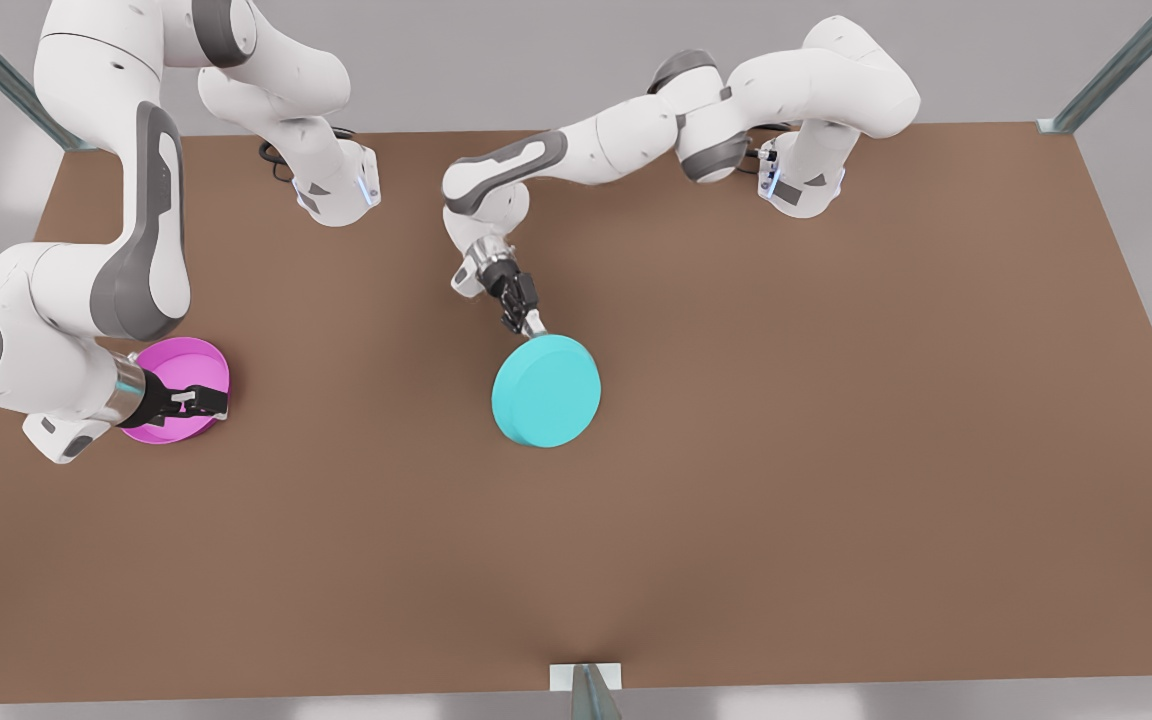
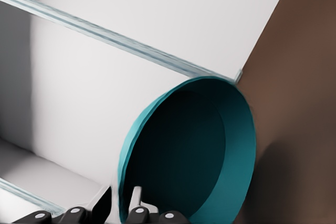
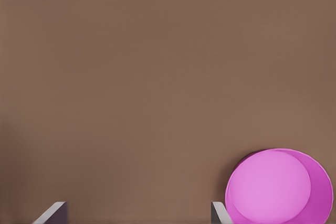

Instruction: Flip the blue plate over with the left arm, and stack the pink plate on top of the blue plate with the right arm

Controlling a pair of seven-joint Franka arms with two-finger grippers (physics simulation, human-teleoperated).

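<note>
- Left gripper (image 1: pixel 534 326) is clamped on the rim of the blue plate (image 1: pixel 546 390), which hangs tilted beyond its fingertips, base showing to the front view: flip under way, not finished.
- Right gripper (image 1: pixel 198 402) hovers, fingers apart, with the pink plate (image 1: pixel 179 375) off to one side of it on the table (image 1: pixel 836 450), ungrasped.
- Stacking not yet begun.

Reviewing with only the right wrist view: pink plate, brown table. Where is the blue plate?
Observer: The blue plate is near the centre of the front view, its rim pinched by the left gripper.
Operator: Facing which way?
Observer: Tilted, flat base toward the front camera; the left wrist view sees its hollow.
Operator: And the right gripper?
Observer: The right gripper is open, off to one side of the pink plate at the front view's left.
</note>
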